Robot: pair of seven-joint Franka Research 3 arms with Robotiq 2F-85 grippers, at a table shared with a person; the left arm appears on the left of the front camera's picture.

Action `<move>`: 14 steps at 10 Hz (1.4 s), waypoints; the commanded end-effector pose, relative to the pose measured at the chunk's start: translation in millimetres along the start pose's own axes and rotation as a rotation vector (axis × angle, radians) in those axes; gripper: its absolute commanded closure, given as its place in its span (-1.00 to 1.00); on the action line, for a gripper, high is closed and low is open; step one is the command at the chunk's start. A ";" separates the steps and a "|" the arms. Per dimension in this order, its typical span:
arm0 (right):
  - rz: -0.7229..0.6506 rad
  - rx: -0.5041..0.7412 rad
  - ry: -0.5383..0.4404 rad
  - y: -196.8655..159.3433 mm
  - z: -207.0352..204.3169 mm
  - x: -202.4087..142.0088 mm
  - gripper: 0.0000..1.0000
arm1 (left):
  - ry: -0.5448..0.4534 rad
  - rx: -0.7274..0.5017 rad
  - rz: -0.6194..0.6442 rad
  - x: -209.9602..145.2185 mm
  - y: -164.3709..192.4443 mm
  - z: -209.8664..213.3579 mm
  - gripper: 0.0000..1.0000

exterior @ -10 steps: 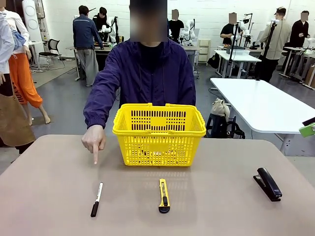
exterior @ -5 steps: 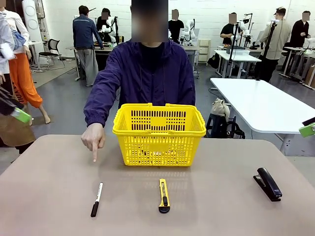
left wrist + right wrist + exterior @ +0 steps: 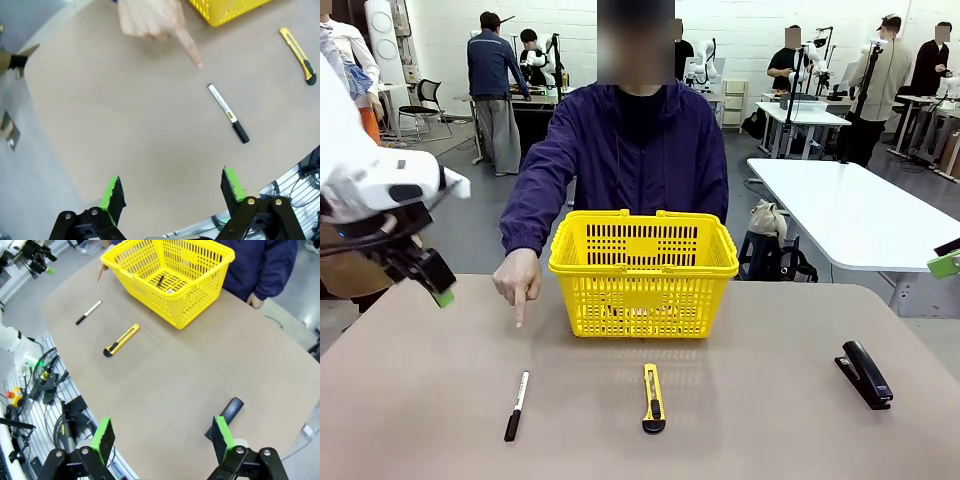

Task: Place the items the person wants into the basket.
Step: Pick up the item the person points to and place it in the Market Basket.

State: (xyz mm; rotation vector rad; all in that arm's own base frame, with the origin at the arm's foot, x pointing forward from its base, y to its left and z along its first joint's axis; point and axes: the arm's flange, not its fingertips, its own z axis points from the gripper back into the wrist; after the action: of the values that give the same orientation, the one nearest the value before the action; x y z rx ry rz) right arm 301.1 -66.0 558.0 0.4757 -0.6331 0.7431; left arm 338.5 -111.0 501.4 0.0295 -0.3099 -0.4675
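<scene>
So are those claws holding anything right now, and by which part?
Nothing is held: the left claw and the right claw both stand open and empty.

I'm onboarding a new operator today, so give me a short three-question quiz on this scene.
1. True or false: the utility knife lies between the marker and the stapler.
2. The person's hand points toward: A the marker, B the utility knife, C the stapler.
3. Left gripper: jaws open or shut?
Key: 1 true; 2 A; 3 open.
</scene>
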 end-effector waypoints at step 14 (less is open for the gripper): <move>-0.004 0.007 0.002 -1.7 -0.1 -0.4 -1.00 | 0.085 0.030 0.141 7.9 -64.7 -59.1 -1.00</move>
State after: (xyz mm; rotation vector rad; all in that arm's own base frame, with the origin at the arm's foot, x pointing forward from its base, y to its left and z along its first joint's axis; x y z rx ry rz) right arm 301.2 -66.1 557.9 0.4757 -0.6330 0.7431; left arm 336.5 -175.8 439.3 0.0399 -0.2344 -0.3265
